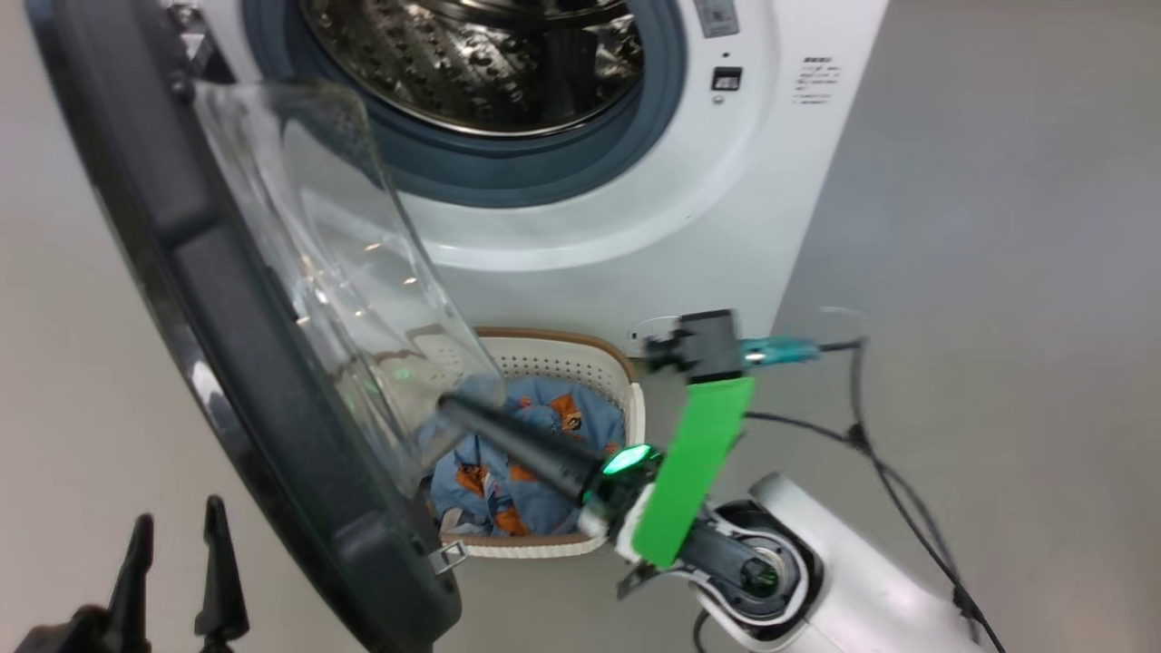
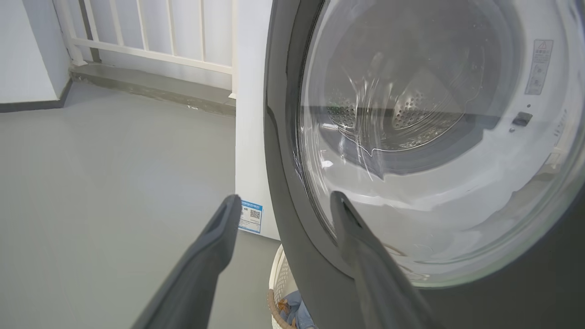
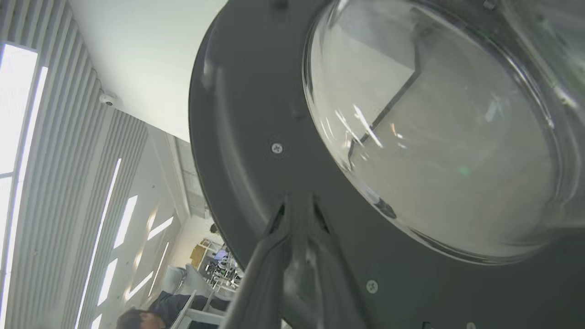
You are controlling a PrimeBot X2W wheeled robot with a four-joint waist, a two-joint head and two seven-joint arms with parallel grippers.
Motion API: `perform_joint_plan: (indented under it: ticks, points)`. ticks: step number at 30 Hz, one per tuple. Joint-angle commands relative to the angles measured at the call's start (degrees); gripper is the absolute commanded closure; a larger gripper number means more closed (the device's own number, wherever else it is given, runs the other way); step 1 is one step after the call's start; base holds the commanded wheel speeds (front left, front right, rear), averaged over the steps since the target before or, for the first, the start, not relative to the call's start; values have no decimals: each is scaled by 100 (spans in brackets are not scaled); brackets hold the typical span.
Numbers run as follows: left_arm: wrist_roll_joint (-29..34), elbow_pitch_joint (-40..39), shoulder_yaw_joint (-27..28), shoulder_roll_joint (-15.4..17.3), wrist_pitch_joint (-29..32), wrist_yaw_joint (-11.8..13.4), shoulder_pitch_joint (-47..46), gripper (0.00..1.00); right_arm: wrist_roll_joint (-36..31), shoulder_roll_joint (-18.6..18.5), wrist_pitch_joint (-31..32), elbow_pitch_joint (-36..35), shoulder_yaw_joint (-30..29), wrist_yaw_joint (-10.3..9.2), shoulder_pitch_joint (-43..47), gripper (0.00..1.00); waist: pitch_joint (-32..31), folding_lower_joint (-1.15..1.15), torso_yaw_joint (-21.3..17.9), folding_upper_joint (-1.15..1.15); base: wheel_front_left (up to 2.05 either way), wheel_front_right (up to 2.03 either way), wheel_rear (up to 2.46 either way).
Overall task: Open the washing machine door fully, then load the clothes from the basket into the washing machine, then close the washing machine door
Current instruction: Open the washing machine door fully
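The washing machine door (image 1: 227, 299) is seen open above the basket (image 1: 562, 361) of clothes (image 1: 544, 423), the left pincer (image 1: 179, 513) is held wide open, and the right pincer (image 3: 299, 202) is partly open.

floor (image 1: 998, 227): grey, smooth and flat, a little shiny.
washing machine (image 1: 635, 263): big and white, it stands right on the floor.
basket (image 1: 580, 363): small, cream-white with a brown rim, it sits on the floor just in front of the washing machine.
far edge: in the left wrist view, the floor ends at a low grey step (image 2: 151, 87) under white bars (image 2: 141, 27).
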Motion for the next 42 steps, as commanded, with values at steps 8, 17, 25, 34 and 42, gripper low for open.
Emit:
perform_joint_plan:
  ticks: [8, 17, 25, 34, 42]
  points:
    - [18, -110, 369, 101, -51, -17, 4, 0, -1315, -692, -2439, -246, -55, 9, 274, 0, -168, 0, -256, 0, 0, 0, 0]
    - [15, -127, 482, 101, -51, -17, 138, 0, -3784, -990, -2985, 151, -1433, 9, 1072, 0, -351, 0, -455, 0, 0, 0, 0]
    - [-4, -76, 444, 101, -51, -17, 261, 0, -5367, -485, -2987, 66, -3403, 9, 2478, 0, -598, 0, -396, 0, 0, 0, 0]
    - [-1, -70, 387, 101, -51, -17, 356, 0, -6878, -186, -2987, -185, -4460, 9, 3173, 0, -668, 0, -436, 0, 0, 0, 0]
    - [33, -58, 320, 101, -51, -17, 386, 0, -7730, -63, -2988, -336, -4957, 9, 3561, 0, -736, 0, -381, 0, 0, 0, 0]
